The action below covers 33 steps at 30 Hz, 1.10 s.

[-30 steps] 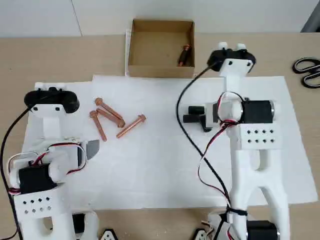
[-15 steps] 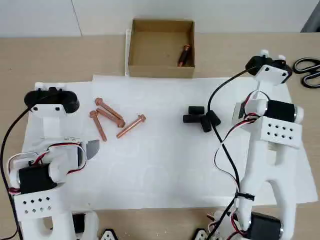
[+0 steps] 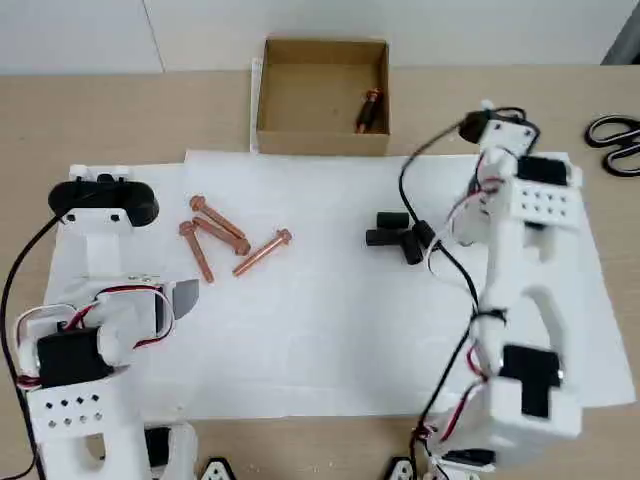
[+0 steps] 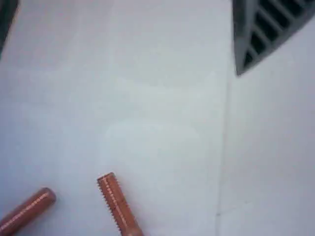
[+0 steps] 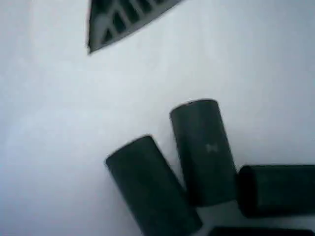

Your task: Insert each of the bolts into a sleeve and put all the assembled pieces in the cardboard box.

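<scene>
Several copper bolts (image 3: 225, 238) lie loose on the white paper (image 3: 320, 340) at the left. My left gripper (image 3: 180, 297) hovers open just in front of them; its wrist view shows two bolt ends (image 4: 115, 204) below a ribbed finger (image 4: 266, 29). Several black sleeves (image 3: 398, 235) lie in a cluster mid-right. My right gripper (image 3: 445, 235) is just right of the cluster, low over the paper, open and holding nothing. In the right wrist view the sleeves (image 5: 202, 147) lie close under one ribbed finger (image 5: 123, 22). The cardboard box (image 3: 275, 135) at the back holds one assembled piece (image 3: 370, 110).
Scissors (image 3: 615, 140) lie on the wooden table at the far right. The right arm's black cable (image 3: 440, 160) loops over the paper between the box and the sleeves. Bare paper lies between bolts and sleeves and along the front.
The right arm has swung from above the sleeves out to the right and folded back, uncovering the cluster. The left arm, bolts and box contents have not moved.
</scene>
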Each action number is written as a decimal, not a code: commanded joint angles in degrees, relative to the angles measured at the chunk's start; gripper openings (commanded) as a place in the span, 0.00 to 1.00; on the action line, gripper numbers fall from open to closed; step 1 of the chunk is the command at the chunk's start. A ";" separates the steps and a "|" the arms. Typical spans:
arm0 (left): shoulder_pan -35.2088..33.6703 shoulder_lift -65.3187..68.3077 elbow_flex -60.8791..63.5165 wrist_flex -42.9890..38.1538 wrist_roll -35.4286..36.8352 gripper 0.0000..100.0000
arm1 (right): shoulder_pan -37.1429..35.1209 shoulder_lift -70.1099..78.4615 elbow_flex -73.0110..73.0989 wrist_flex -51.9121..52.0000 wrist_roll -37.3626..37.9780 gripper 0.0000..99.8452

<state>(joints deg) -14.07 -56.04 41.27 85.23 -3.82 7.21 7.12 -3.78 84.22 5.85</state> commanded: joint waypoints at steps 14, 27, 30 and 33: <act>-0.26 -0.44 5.58 -4.48 2.81 0.29 | -5.93 13.85 -20.13 5.41 3.60 0.14; -0.26 -0.44 5.67 -4.75 2.81 0.29 | -7.60 19.74 -20.22 1.63 10.64 0.14; -0.26 -0.44 5.67 -4.75 2.81 0.29 | -8.48 19.74 -20.22 1.01 11.25 0.14; -0.26 -0.44 5.67 -4.75 2.81 0.29 | -8.92 19.82 -20.48 0.04 11.16 0.14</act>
<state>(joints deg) -14.07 -55.96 47.08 81.80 -1.54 -1.49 27.43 -21.10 85.27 16.57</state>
